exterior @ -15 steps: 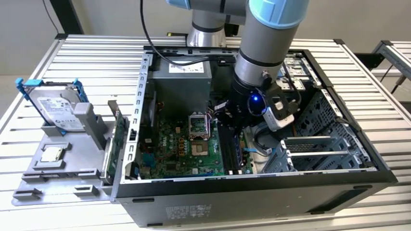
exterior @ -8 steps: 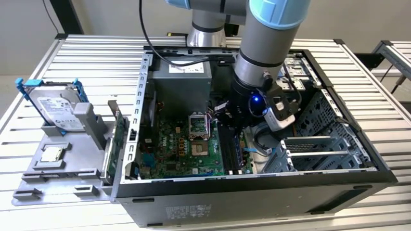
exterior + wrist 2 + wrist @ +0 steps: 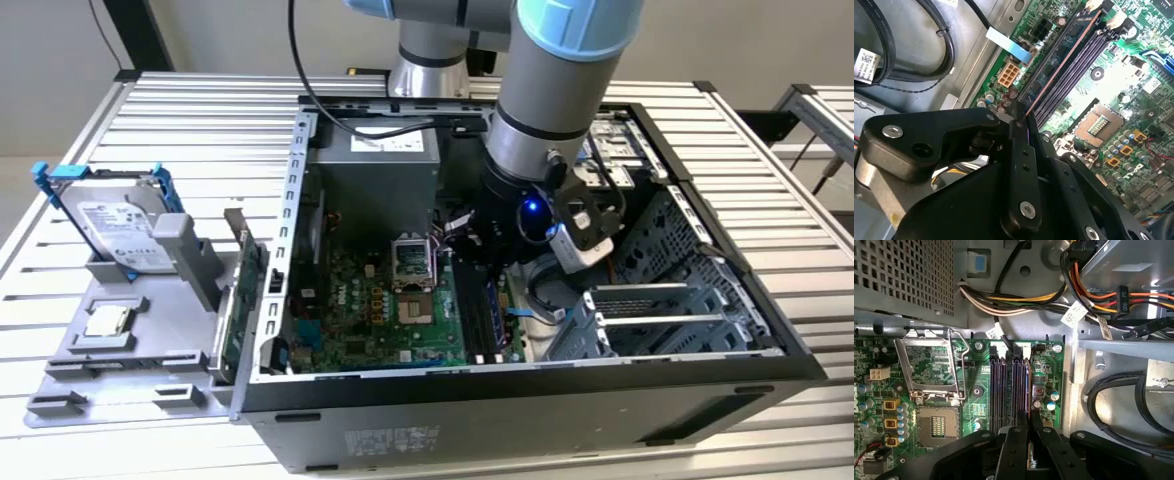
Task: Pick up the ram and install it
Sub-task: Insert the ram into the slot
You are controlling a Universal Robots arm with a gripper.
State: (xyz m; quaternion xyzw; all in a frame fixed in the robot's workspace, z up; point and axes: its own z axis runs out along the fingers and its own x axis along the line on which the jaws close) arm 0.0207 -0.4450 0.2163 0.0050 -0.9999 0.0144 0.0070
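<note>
The big computer case (image 3: 534, 420) lies open on the table (image 3: 174, 90), and the robot arm (image 3: 561, 90) reaches down into it. Inside is the green board (image 3: 976, 390) with long dark slots (image 3: 1004, 385). The gripper (image 3: 1028, 416) is pinched tight on the ram (image 3: 1061, 65), a thin stick standing on edge along one slot. If the stick sits crooked, a push could bend it or miss the slot.

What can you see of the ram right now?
The ram shows edge-on in both wrist views: a thin flat stick, its edge a narrow coppery line. It stands on edge, lengthwise along the memory slots, on the side away from the CPU socket. The gripper pinches it near the middle. Whether it is fully seated cannot be told.
</note>
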